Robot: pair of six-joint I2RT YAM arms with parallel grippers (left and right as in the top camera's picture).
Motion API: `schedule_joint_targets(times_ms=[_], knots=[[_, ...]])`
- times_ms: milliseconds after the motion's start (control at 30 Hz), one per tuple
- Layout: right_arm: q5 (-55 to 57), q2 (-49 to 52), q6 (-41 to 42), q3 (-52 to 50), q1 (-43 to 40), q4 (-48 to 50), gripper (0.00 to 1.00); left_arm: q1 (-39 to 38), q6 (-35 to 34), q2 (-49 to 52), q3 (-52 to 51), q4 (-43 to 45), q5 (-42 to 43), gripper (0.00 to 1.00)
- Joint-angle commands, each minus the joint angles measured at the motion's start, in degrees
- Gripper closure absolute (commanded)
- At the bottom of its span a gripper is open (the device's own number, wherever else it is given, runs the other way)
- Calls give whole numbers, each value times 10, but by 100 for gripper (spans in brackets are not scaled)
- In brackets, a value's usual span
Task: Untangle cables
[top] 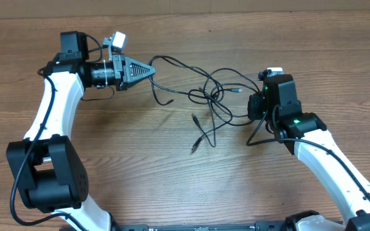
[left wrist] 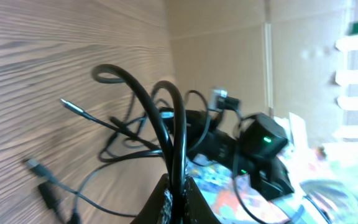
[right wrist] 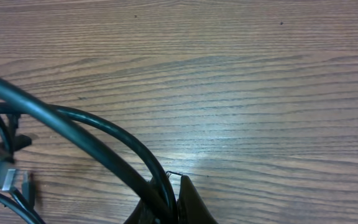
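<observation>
Mid-table, cables (top: 211, 96) held by left tool (top: 153, 68), right tool (right wrist: 169, 208), open table (top: 172, 186) nearward.

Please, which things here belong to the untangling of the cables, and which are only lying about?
Belong to the job:
- cables, tangled mid-table
- left gripper, fingers shut on a cable
- right gripper, fingers shut on a cable

Only there:
- wooden table
- thick wiring fixed to the arms

Robotics lab, two robot arms (top: 53, 104) at a wood-grain table (top: 172, 189), beige wall (left wrist: 216, 37) behind
</observation>
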Motion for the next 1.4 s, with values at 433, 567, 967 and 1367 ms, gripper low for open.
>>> schedule_joint_targets(times_ms=[433,567,967,1367], knots=[[-348,-69,63,11,-9,6,0,-38,-268,-15,16,20,-53,96],[-402,-74,202,11,-3,9,0,-40,-366,-15,16,20,-57,96],[-354,-55,240,11,50,15,0,-56,-428,-19,16,174,10,96],[-282,-55,237,11,35,19,0,-184,-491,-50,33,483,2,96]])
